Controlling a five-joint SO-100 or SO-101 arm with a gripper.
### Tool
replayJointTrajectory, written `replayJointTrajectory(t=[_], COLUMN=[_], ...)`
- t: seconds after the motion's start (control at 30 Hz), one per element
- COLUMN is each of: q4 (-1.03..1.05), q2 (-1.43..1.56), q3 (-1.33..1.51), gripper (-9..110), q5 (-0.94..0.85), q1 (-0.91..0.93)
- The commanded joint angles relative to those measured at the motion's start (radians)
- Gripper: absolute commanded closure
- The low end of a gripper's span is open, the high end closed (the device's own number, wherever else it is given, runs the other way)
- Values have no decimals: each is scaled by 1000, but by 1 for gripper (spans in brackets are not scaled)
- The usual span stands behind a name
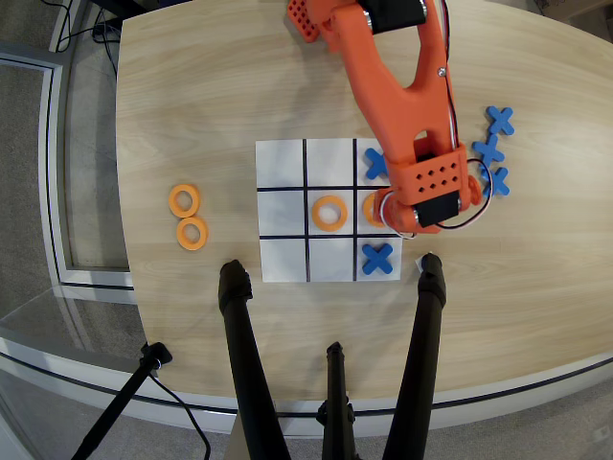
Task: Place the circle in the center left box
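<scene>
In the overhead view the board (283, 168) lies near the middle of the table (192, 86). One ring (329, 213) sits in its middle cell; another ring (372, 207), half hidden under the arm (402, 86), sits in the middle cell of the right column. Crosses (377, 257) occupy the right column's near and far cells. Two rings (188, 217) lie together toward the table's left edge; three crosses (492, 149) cluster toward the right edge.

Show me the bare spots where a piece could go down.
Free: the board's whole left column and the top and bottom middle cells. Bare wood lies between the board and the two spare rings. Crowded: the right column, under the arm, beside the loose crosses.
</scene>
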Motion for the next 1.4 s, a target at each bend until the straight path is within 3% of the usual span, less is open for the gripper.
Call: replayJointTrajectory(t=[0.0, 0.77, 1.07, 1.37], q4=[-11, 57, 268, 322], q2=[-2, 92, 485, 1197], q3=[-37, -60, -34, 514], gripper=[101, 95, 89, 89], q5=[6, -2, -41, -101], q1=[8, 28, 83, 138])
